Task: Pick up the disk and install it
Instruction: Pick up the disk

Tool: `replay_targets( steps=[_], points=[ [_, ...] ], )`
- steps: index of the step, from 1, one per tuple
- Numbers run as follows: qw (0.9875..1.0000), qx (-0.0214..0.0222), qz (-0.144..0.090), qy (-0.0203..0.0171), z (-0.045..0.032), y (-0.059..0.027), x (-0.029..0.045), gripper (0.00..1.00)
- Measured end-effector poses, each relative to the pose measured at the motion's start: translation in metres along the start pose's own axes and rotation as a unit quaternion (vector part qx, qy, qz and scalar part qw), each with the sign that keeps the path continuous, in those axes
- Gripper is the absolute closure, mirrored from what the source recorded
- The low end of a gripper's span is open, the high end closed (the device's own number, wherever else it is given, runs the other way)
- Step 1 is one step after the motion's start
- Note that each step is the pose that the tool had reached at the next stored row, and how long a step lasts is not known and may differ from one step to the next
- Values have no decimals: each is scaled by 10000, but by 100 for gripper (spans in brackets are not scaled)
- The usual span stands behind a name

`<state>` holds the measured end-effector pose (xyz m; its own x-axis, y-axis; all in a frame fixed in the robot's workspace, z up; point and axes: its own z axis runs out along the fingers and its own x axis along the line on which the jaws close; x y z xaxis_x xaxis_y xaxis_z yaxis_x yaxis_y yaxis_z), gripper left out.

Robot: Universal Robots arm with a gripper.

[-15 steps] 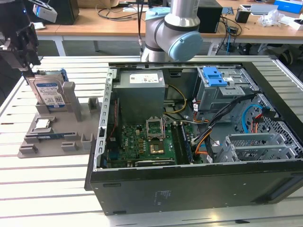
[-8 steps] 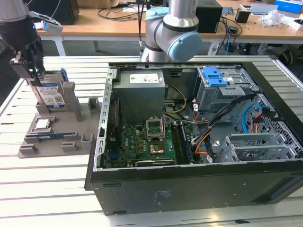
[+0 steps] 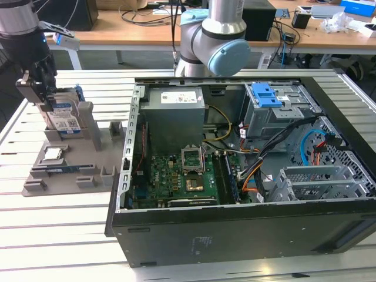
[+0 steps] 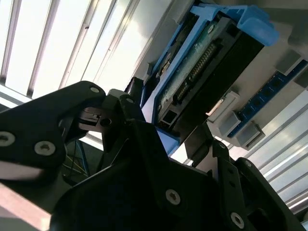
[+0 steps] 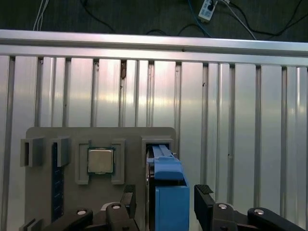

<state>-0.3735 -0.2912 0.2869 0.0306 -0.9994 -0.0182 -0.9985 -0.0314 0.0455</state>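
Gripper [image 5: 164, 192] released: black fingers [image 5: 204, 195] straddle upright rectangular silver metal disk in blue plastic carrier [image 5: 169, 175], narrow gap each side; disk stands in grey plastic holder [image 5: 96, 137].

Silver arm [image 3: 226, 14] wears pale-blue caps [image 3: 228, 57], black fingers [image 5: 204, 201].

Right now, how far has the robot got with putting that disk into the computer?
Little is done: the disk stands upright in the gray holder, outside the computer case. In hand: the open gripper straddles it, a finger on each side with gaps showing in the first wrist view. Left: the grasp, the lift and the fitting into the case.
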Motion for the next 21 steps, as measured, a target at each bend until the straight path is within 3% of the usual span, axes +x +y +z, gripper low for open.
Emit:
replay_targets(
  steps=[9,10,11,21],
  points=[
    [10000,0,-4,0,22,-1,0,40],
    [10000,0,-5,0,22,-1,0,41],
    [10000,0,-5,2,22,-1,1,60],
    [10000,0,-6,0,22,-1,0,63]
  ],
)
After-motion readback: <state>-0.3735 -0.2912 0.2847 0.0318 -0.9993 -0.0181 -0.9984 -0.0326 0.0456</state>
